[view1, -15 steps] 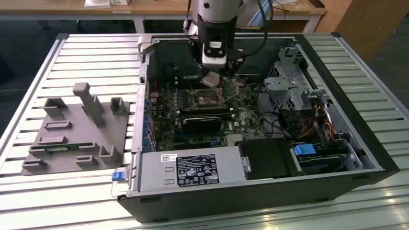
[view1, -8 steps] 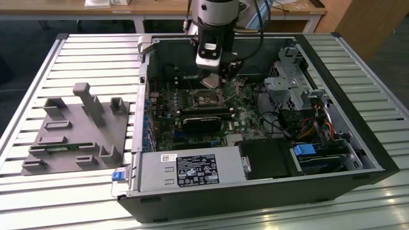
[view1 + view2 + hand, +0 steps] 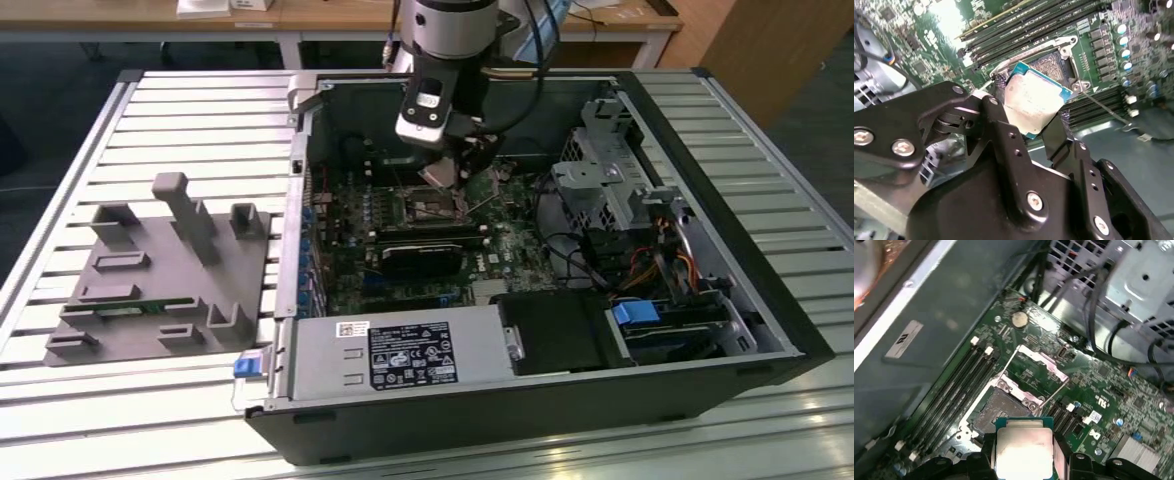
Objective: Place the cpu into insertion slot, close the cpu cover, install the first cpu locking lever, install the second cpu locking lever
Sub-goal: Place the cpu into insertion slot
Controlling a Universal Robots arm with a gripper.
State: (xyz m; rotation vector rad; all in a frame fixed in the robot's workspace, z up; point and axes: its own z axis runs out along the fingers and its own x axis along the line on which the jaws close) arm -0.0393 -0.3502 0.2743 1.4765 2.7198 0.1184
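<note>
We have the hand (image 3: 1029, 114) clamped on the cpu (image 3: 1036, 97) by two opposite edges, the bare insertion slot (image 3: 1001, 407) just beneath the hand; light, stiff and slick, we judge, with a fragile underside, so edges suit gripping.

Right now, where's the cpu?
The cpu is clamped in the gripper in both wrist views, hanging just above the open insertion slot, not yet seated.

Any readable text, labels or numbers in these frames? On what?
Black-and-white label on silver power supply box: print too small to read.
White sticker on grey case wall: blurred, unreadable.
Silver-grey square cpu top: faint marks, unreadable.
</note>
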